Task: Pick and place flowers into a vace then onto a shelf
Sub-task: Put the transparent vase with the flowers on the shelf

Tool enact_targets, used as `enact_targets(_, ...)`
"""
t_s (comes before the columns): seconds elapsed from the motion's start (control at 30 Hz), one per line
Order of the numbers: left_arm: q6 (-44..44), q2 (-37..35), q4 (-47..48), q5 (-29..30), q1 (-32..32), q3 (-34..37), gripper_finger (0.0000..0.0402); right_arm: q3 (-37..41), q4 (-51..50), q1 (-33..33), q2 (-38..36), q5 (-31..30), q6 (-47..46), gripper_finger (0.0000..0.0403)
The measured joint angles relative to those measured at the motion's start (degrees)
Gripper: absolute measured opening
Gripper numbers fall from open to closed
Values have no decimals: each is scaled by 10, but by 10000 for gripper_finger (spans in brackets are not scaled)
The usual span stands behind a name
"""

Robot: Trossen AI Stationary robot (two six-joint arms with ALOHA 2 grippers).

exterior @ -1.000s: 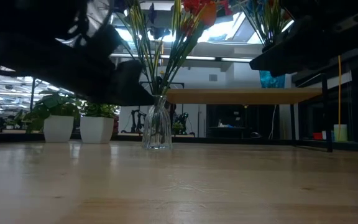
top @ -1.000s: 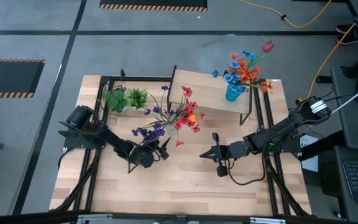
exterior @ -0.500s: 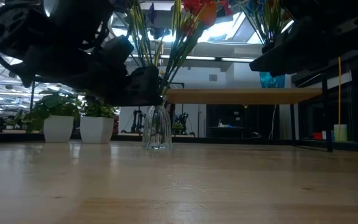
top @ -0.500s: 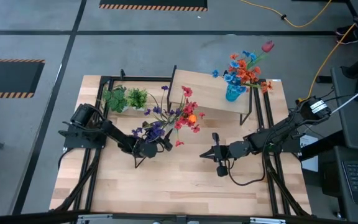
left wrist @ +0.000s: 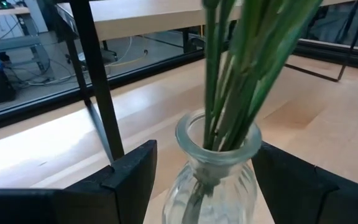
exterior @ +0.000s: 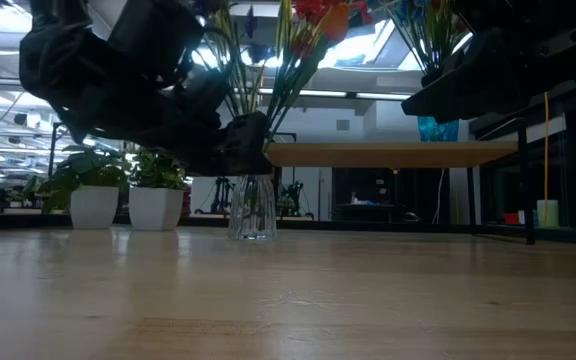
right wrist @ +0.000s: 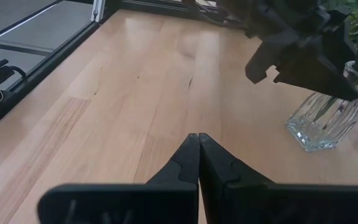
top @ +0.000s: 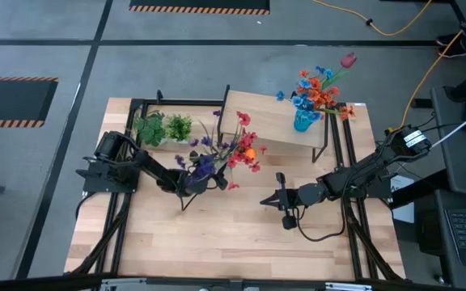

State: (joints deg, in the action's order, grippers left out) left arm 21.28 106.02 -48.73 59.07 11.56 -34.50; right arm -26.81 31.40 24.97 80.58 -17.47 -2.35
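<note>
A clear ribbed glass vase [left wrist: 219,155] stands on the tabletop and holds several green-stemmed sprays with purple, red and orange blooms [top: 229,152]. My left gripper [left wrist: 205,163] is open, with one finger on each side of the vase's neck and not touching it. In the high view it [top: 202,179] is just on the near side of the vase. A blue vase [top: 302,121] with orange-red and blue blooms and a dark red bud stands on the raised light-wood shelf [top: 269,121]. My right gripper [right wrist: 198,155] is shut and empty and hovers right of centre [top: 278,199].
Two green leafy tufts in white pots [top: 163,128] stand at the far left, also in the low view [exterior: 93,200]. The shelf's thin black legs [left wrist: 98,93] stand just behind the clear vase. Bare tabletop [top: 241,234] lies along the near side.
My left gripper has moved toward the table's far edge and a little right, up to the clear vase. Its open fingers now stand on either side of the neck. The vase and flowers have stayed in place.
</note>
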Motion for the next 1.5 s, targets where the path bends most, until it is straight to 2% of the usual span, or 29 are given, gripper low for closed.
enact_targets(0.27, -12, 0, -2, -6, -5, 0, 222, 0, 0, 0, 0, 0, 0, 0)
enact_targets(0.53, -25, -1, -8, -21, -4, -1, 128, 0, 0, 0, 0, 0, 0, 0)
enact_targets(0.8, -89, -3, -35, -57, 15, 0, 123, 0, 0, 0, 0, 0, 0, 0)
enact_targets(1.0, -141, -69, -23, -85, 34, 0, 123, 0, 0, 0, 0, 0, 0, 0)
enact_targets(1.17, -136, -161, 55, -132, 38, 0, 123, 0, 2, 0, 0, 0, -1, 0)
enact_targets(1.33, -116, -238, 124, -164, 16, 0, 123, 0, 6, 0, 0, 0, -1, 0)
enact_targets(1.5, -144, -280, 127, -198, -28, 0, 123, 0, 6, -3, 0, 0, -1, 0)
